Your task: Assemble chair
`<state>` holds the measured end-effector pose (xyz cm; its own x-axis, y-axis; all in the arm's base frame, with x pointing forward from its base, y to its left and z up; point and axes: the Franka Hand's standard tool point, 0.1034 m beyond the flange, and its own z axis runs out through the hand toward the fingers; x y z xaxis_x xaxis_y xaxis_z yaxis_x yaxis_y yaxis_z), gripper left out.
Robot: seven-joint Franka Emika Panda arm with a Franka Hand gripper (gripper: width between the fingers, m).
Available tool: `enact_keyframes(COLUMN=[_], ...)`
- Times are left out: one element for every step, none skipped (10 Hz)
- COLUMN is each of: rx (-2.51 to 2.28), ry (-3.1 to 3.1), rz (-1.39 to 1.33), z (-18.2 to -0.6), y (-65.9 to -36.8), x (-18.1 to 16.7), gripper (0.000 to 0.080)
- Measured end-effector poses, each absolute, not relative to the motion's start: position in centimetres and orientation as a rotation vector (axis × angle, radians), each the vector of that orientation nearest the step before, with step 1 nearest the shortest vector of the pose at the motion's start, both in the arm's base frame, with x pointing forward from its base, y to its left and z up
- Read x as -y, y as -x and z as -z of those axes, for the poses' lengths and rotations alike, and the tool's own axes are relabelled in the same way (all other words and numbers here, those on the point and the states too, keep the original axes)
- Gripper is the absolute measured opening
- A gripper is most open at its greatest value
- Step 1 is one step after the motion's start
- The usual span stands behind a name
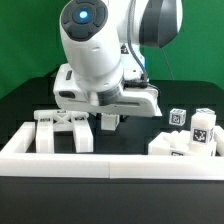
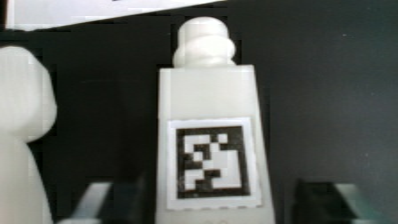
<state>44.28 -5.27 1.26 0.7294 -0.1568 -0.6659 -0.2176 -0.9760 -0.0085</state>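
In the wrist view a white square chair post [image 2: 212, 105] lies on the black table, with a black-and-white tag [image 2: 214, 158] on its face and a rounded peg [image 2: 205, 42] at its far end. My gripper [image 2: 217, 196] is open and straddles the post's tagged end. A finger [image 2: 111, 200] stands on each side with a dark gap to the post. In the exterior view the gripper [image 1: 107, 121] is low over the table, just behind the border wall, and the post's end shows between the fingers. A cross-braced chair frame [image 1: 60, 129] stands to the exterior view's left.
The long low white border wall [image 1: 110, 160] runs across the front. Several tagged white chair parts [image 1: 190, 135] cluster at the exterior view's right. Another rounded white part [image 2: 22, 120] lies close beside the post. A white surface with black print [image 2: 89, 10] lies beyond the peg.
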Motion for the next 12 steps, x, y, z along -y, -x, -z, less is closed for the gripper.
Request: enact_keyframes(rx=[-0.309, -0.31, -0.311, -0.308, -0.302, -0.31, -0.324, -0.366, -0.406, -0.412, -0.408, -0.409], ry=[2.841, 2.841, 2.841, 2.843, 2.847, 2.849, 2.855, 2.867, 2.885, 2.891, 2.895, 2.906], rz=[-1.082, -1.081, -1.079, -1.074, -1.062, -1.061, -1.057, -1.042, -1.01, -1.002, -0.991, -0.961], z=[-1.3, -1.3, -1.3, -1.5, -2.0, -2.9, -4.3, -5.9, -7.4, -8.1, -7.8, -7.7], y=[-44.3, -44.3, -44.4, -44.7, -45.3, -46.0, -46.9, -47.9, -48.7, -49.0, -49.0, -49.3], x=[5.3, 5.3, 5.4, 5.3, 5.2, 4.8, 4.0, 2.9, 1.9, 1.5, 1.7, 1.7], gripper=[0.0288, 0.0288, 0.0288, 0.0288, 0.0288, 0.0288, 0.0288, 0.0289, 0.0291, 0.0291, 0.0291, 0.0291])
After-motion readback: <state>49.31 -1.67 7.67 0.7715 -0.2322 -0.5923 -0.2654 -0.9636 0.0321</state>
